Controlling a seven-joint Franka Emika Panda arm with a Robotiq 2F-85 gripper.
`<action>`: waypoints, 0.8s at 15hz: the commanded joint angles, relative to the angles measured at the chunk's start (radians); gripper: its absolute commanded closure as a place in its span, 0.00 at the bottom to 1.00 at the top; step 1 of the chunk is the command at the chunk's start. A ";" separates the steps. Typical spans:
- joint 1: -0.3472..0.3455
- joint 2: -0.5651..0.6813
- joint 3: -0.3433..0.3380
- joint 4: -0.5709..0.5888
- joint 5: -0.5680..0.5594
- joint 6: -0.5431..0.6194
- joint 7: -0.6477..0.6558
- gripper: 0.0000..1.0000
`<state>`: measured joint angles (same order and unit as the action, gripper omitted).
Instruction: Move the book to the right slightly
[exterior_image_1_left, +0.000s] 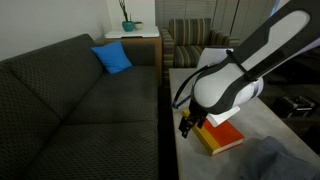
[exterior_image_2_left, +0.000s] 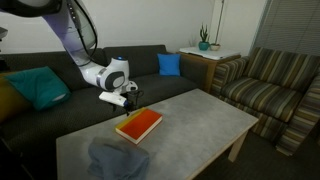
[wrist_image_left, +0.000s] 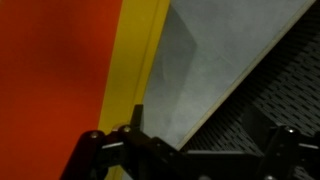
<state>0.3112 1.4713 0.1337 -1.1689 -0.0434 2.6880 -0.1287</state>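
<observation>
The book is flat, with an orange cover and a yellow edge. It lies on the grey table near the edge that faces the sofa, and it shows in both exterior views. My gripper hangs low beside the book's sofa-side edge. In the wrist view the orange cover and yellow edge fill the left side. My jaws are spread wide and hold nothing. One finger is over the yellow edge and the other is over the sofa side.
A crumpled grey cloth lies on the table close to the book. A dark sofa borders the table and holds a blue cushion and a teal cushion. A striped armchair stands past the table.
</observation>
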 joint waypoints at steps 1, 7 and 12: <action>-0.053 0.000 0.063 0.006 0.002 0.018 -0.054 0.00; -0.077 0.002 0.129 -0.031 0.021 0.007 -0.093 0.00; -0.048 0.007 0.110 -0.103 0.127 -0.001 -0.139 0.00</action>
<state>0.2608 1.4783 0.2516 -1.2253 0.0128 2.6903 -0.2133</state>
